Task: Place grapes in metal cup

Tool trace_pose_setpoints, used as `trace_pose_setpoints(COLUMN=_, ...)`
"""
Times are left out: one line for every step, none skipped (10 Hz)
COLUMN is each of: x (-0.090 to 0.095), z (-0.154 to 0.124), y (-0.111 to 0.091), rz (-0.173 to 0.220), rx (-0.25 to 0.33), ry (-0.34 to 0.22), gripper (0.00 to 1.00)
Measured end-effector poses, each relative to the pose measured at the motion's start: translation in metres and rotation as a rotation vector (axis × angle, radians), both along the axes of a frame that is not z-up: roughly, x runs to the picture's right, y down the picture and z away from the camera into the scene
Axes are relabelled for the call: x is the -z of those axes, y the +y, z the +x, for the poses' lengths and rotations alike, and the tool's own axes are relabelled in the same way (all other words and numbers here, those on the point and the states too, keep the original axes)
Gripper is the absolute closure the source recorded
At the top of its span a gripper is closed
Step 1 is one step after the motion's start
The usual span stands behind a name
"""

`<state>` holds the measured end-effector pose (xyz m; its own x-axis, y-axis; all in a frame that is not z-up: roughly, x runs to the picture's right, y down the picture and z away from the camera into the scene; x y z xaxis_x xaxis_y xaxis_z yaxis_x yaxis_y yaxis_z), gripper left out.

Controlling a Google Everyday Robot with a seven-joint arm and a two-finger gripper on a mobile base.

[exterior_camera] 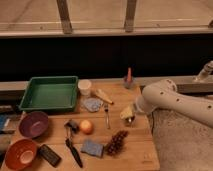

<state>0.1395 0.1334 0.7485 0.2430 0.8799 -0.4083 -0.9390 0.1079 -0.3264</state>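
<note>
**Grapes lying free, cup beneath my gripper**

The grapes [116, 143] lie on the wooden table [142, 156] near its front edge. They form a small, bumpy, tapered bunch, dark reddish-purple, resting on its side at a slant. Nothing touches them from above. The metal cup [131, 120] stands further back, toward the table's right side and apart from the bunch. It is short and grey, and only a sliver of it shows — most of it is hidden. My gripper [128, 114] hangs directly over the cup, jaws spread and holding nothing.
</note>
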Motion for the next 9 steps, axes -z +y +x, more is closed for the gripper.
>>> trace_pose_setpoints(x=-0.001, z=0.000, y=0.001, rz=-0.008, rx=0.002, ry=-0.004, gripper=0.25)
trace_pose_setpoints(x=-0.005, z=-0.003, y=0.008, rz=-0.035, rx=0.011, ry=-0.013, gripper=0.25)
trace_pose_setpoints(x=-0.012, z=-0.009, y=0.017, rz=-0.059, rx=0.017, ry=-0.028, gripper=0.25)
trace_pose_setpoints(x=-0.020, z=-0.014, y=0.033, rz=-0.087, rx=0.011, ry=-0.043, gripper=0.25)
trace_pose_setpoints(x=-0.025, z=-0.018, y=0.046, rz=-0.110, rx=0.004, ry=-0.055, gripper=0.25)
trace_pose_setpoints(x=-0.029, z=-0.024, y=0.060, rz=-0.138, rx=-0.007, ry=-0.069, gripper=0.25)
trace_pose_setpoints(x=-0.031, z=-0.028, y=0.068, rz=-0.154, rx=-0.016, ry=-0.070, gripper=0.25)
trace_pose_setpoints(x=-0.029, z=-0.030, y=0.073, rz=-0.165, rx=-0.023, ry=-0.068, gripper=0.25)
trace_pose_setpoints(x=-0.024, z=-0.034, y=0.080, rz=-0.179, rx=-0.029, ry=-0.070, gripper=0.25)
